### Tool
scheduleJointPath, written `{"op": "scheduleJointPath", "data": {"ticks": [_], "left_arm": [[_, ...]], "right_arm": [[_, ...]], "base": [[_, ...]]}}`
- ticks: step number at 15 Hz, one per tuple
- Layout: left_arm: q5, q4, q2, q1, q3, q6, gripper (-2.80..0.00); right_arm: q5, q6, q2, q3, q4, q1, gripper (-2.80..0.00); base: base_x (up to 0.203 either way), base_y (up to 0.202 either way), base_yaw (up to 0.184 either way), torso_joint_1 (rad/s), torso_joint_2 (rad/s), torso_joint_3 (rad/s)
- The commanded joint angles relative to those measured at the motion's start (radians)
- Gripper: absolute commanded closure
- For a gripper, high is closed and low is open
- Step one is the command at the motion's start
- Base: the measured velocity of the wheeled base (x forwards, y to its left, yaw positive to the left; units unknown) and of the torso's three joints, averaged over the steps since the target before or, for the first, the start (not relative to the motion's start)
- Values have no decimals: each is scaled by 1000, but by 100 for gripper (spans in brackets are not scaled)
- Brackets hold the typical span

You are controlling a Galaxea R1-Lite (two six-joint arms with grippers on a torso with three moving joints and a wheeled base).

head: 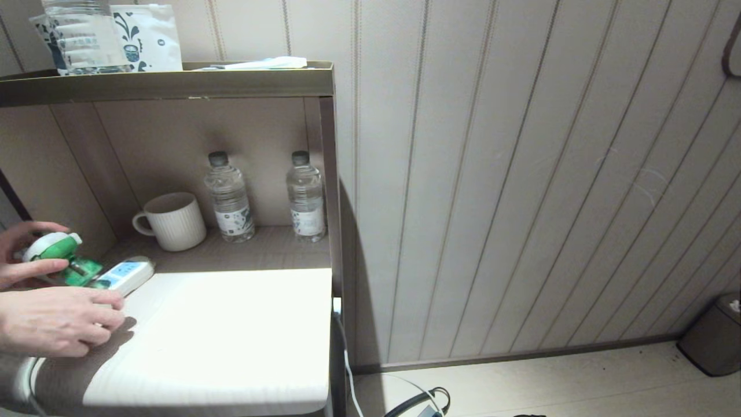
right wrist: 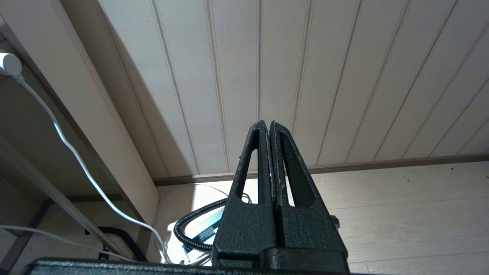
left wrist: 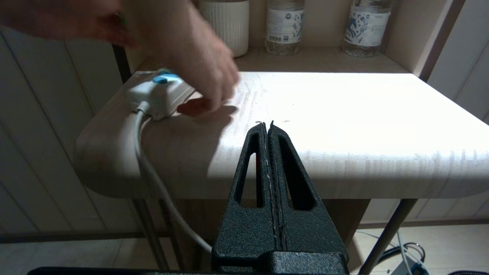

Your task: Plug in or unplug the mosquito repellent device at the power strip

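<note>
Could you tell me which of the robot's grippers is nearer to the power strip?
Left. The left gripper sits shut in front of the table edge, with the power strip ahead. The right gripper faces only wall and floor beside the table.

Head view overlooks table (head: 243,324), left wrist faces it low

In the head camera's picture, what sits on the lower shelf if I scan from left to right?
Mosquito repellent device, held in a person's hand → power strip → ribbed white mug → first water bottle → second water bottle, nearest the shelf's side wall.
</note>
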Motion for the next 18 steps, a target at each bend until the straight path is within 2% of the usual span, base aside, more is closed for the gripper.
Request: {"op": "scheduleJointPath", "data": {"ticks": [1,18], "left_arm": [[0,-1,2,0,0,-1,0],[0,-1,2,0,0,-1,0]], "right_arm": [[0,1,1,0,1,2,0],[0,1,1,0,1,0,0]], "base": [[0,0,0,0,0,0],[0,0,0,0,0,0]]}}
